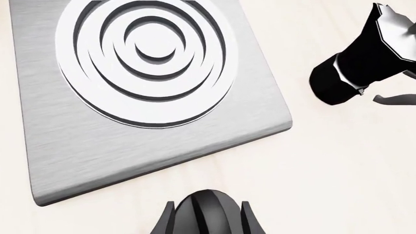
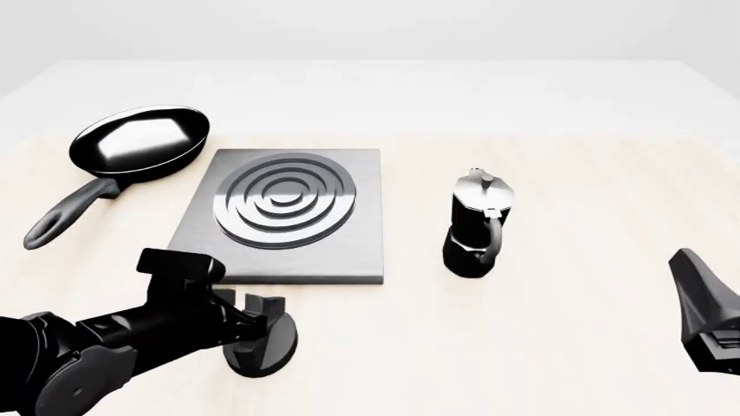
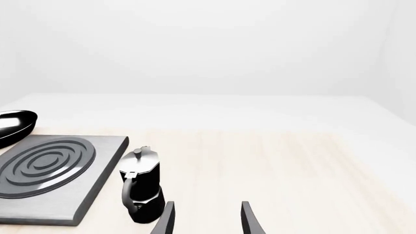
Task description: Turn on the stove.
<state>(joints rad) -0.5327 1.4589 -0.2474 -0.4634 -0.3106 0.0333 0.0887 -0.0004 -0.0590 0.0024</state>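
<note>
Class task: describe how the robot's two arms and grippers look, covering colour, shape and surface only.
Both arms are glossy black with rounded, jointed segments. The left gripper has two short, flat black fingers on a blocky wrist. The right gripper shows two slim, tapered dark fingers. No cables or markings are visible.

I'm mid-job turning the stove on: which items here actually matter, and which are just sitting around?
Matter:
- stove, grey slab with ringed burner
- black knob in front of the stove's near edge
- left gripper, jaws either side of the knob

Just lying about:
- frying pan, left of the stove
- moka pot, right of it
- right gripper, open, holding nothing
</note>
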